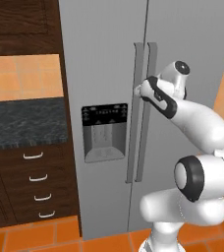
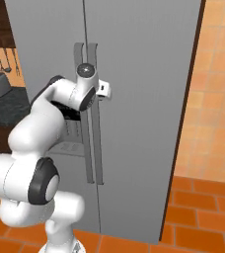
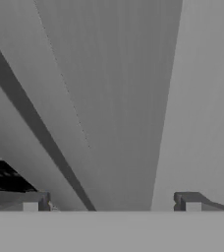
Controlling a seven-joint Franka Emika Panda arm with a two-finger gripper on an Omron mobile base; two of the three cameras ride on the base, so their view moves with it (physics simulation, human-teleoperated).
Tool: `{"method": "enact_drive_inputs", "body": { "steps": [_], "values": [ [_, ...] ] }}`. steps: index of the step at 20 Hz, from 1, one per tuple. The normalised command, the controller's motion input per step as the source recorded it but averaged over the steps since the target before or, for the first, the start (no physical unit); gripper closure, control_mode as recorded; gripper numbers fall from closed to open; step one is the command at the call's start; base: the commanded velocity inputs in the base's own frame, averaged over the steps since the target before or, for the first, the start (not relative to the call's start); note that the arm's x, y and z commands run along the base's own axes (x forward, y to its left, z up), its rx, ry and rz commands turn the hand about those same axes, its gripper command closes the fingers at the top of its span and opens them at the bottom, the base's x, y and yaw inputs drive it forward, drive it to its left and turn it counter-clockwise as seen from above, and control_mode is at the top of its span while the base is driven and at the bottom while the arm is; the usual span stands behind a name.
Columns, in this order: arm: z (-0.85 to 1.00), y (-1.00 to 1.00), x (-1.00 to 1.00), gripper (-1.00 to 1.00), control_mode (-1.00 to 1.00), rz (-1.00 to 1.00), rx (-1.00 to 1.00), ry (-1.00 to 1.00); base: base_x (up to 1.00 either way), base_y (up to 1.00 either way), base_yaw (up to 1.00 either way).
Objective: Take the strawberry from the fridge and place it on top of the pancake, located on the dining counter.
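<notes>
Step in hand: the opening of the fridge (image 1: pixel 104 74) is judged to be under way; both doors are seen shut, so the fetching of the strawberry has not yet begun.
Fridge: a tall light-grey side-by-side unit is seen filling the middle of both base views, with its black-panelled water dispenser (image 1: pixel 104 132) on the left door.
Handles: two long vertical bars are set side by side at the centre seam, the left door handle (image 1: pixel 135 113) and the right door handle (image 1: pixel 147 110).
Gripper: the gripper (image 1: pixel 139 90) is held at the upper part of the handles, pressed close to the door face; in the right base view it (image 2: pixel 103 89) is seen just right of the bars.
Jaws: the two finger tips (image 3: pixel 35 202) are seen well apart at the bottom of the hand view, with a pale vertical bar between them; nothing is clamped yet.
Which handle: it cannot be told with certainty from these views, though the right door handle is judged the likelier.
Strawberry: it is taken to lie behind the shut doors, on a shelf that cannot be seen.
Surroundings: a black-topped wall counter (image 1: pixel 25 123) over dark wood drawers (image 1: pixel 35 187) stands to the left of the fridge, an orange tiled wall (image 2: pixel 208 99) to the right.
Next move: the jaws are to be closed on the bar, and the door is then to be swung outward on its hinge in an arc, far enough for the shelves to be reached.
</notes>
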Motion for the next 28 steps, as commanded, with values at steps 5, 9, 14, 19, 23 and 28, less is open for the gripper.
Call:
{"method": "enact_drive_inputs", "body": {
  "steps": [5, 9, 14, 19, 23, 28],
  "values": [
    [-0.16, -0.02, 0.45, -1.00, -1.00, 0.00, 0.00, -0.19, 0.00, 0.00, 0.00],
    [-0.19, 0.00, 0.36, -1.00, -1.00, 0.00, 0.00, -0.17, 0.00, 0.00, 0.00],
    [-0.14, 0.00, 0.25, -1.00, -1.00, 0.00, 0.00, -0.11, 0.00, 0.00, 0.00],
    [-0.16, 0.03, 0.42, -1.00, -1.00, 0.00, 0.00, -0.07, 0.00, 0.00, 0.00],
    [-0.47, 0.31, 0.56, -1.00, -1.00, 0.06, 0.00, -0.01, 0.00, 0.00, 0.00],
    [-0.71, 0.22, 0.12, 1.00, -1.00, 0.01, 0.00, 0.00, 0.00, 0.00, 0.00]
  ]
}}
